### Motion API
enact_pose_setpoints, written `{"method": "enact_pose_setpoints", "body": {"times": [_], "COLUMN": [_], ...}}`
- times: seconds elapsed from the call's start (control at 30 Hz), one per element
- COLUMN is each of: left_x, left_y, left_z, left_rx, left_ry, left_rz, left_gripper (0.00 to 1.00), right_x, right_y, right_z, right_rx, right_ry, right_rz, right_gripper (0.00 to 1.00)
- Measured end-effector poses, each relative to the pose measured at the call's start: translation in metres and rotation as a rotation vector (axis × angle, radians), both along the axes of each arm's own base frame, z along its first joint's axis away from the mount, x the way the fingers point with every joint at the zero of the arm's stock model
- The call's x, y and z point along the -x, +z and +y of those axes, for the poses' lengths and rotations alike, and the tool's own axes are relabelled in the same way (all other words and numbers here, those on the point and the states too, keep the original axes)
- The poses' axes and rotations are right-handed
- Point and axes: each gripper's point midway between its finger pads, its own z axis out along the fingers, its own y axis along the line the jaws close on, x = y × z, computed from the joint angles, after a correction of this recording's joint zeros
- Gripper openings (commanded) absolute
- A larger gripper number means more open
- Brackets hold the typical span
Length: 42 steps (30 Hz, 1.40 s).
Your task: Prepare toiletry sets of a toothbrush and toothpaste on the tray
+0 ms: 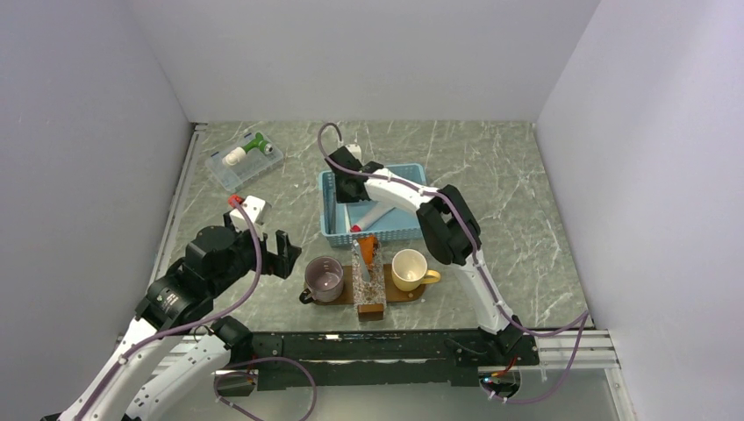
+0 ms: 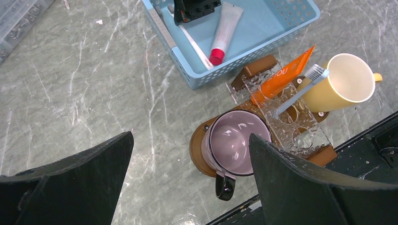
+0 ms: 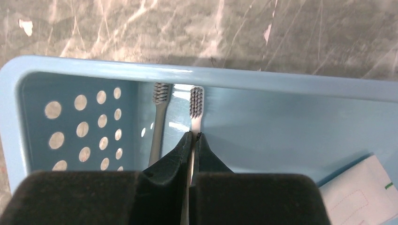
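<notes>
Right tool [image 3: 192,136]: down inside the basket [image 3: 281,82], tips pinched almost together on the handle of the toothbrush [image 3: 196,104], just below the head. Bristles toward the far wall of the basket, close to it. Rest of the handle hidden under the tool. Lifted off the basket floor or lying on it: cannot tell. Also in the basket, a white tube [image 2: 225,30] with a red cap, beside the tool.

Left tool [image 2: 190,138]: spread wide, holding nothing, hovering above the bench [image 2: 94,84] near the left end of the tray [image 2: 196,152], touching nothing.

Toothpaste [image 2: 281,75]: orange, leaning in a clear holder [image 2: 305,131] set across the middle of the tray. A blue brush [image 2: 300,89] in the same holder, head up, by the rim of a yellow mug [image 2: 347,79]. Purple mug [image 2: 237,143] on the tray's left end, yellow mug on the right end. Basket just beyond the tray on the bench. Far left, well apart, a clear box [image 1: 246,160] with a green-and-white item inside.
</notes>
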Motion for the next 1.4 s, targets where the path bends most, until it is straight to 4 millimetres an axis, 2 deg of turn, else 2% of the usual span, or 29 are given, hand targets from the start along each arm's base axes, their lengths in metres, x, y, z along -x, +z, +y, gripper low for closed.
{"method": "enact_pose_setpoints", "body": {"times": [0.23,0.43,0.67,0.9,1.1,1.2,1.27,1.4], "left_x": [-0.002,-0.002,-0.004,-0.004,-0.004,-0.004,-0.004,-0.004], "left_y": [-0.003,-0.004,-0.006,-0.006,-0.005,-0.005,-0.005,-0.005], "left_z": [-0.001,-0.001,-0.001,-0.001,-0.002,-0.002,-0.002,-0.002], "left_rx": [-0.009,-0.011,-0.018,-0.018,-0.016,-0.016,-0.016,-0.017], "left_ry": [0.001,0.003,0.005,0.005,0.004,0.005,0.005,0.005], "left_rz": [0.012,0.014,0.024,0.024,0.021,0.021,0.021,0.022], "left_gripper": [1.00,0.99,1.00,0.99,0.99,0.99,0.99,0.99], "right_x": [0.015,0.018,0.018,0.026,0.028,0.026,0.025,0.027], "right_y": [0.003,0.020,0.047,0.070,0.103,0.113,0.113,0.104], "right_z": [-0.003,-0.003,0.001,-0.007,-0.011,-0.010,-0.010,-0.013], "right_rx": [-0.033,-0.072,-0.131,-0.170,-0.219,-0.232,-0.226,-0.208], "right_ry": [0.015,0.018,0.025,0.022,0.023,0.023,0.018,0.005], "right_rz": [0.006,-0.018,-0.061,-0.106,-0.173,-0.195,-0.195,-0.173], "right_gripper": [0.00,0.00,0.00,0.00,0.00,0.00,0.15,0.36]}}
